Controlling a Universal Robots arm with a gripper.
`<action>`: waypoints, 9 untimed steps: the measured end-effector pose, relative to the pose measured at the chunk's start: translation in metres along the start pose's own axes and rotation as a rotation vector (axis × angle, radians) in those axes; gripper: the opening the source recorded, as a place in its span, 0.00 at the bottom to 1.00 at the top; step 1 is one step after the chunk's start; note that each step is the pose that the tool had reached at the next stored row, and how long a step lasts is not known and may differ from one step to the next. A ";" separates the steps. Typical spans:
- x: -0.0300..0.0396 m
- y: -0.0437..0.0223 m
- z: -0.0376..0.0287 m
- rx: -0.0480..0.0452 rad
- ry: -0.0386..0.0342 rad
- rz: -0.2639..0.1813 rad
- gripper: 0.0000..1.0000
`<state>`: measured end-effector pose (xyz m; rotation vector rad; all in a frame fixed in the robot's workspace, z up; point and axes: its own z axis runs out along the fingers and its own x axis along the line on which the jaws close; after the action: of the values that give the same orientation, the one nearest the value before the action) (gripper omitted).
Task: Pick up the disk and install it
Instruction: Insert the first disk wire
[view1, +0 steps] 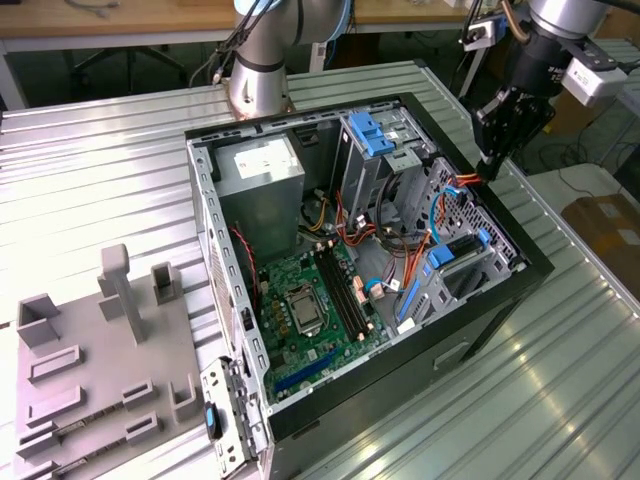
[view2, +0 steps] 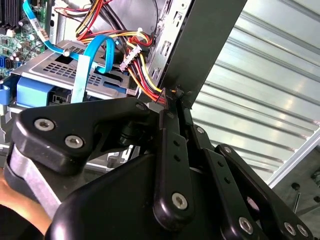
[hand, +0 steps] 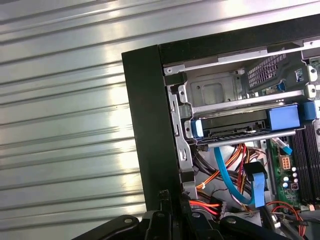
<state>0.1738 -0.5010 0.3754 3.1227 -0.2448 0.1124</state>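
Closest up is the black gripper (view2: 176, 95), seen in the second wrist view. Its two jaws are pressed close together at the tips and hold some wires. The tips sit right by the black wall of the computer case (view2: 205, 40), closed on a bunch of red, yellow and orange wires (view2: 145, 67). In the exterior view the gripper (view1: 490, 165) hangs over the edge of the case on the exterior view's right. The case lies open on a shiny metal table (view1: 100, 150) with ridges. The disk (hand: 235, 125) is inside the case, in a metal cage (hand: 215, 92) near that same wall. It lies flat there, seen from its edge, with a blue rail on each end. A light blue cable (hand: 223, 175) runs close beside it. The gripper does not touch the disk. Further inside are the green board (view1: 310, 300) and the grey box (view1: 260, 170) with a white sticker. A grey tray (view1: 95, 395) with little blocks sits on the table, on the exterior view's left of the case.
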 end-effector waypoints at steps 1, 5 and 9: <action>0.0000 0.0000 0.0000 0.0000 0.0000 0.000 0.17; 0.0006 -0.0001 -0.0082 -0.0022 0.0004 0.000 0.17; -0.0008 0.0001 -0.0083 -0.0041 0.0004 0.024 0.17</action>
<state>0.1724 -0.5008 0.3837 3.1163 -0.2819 0.1125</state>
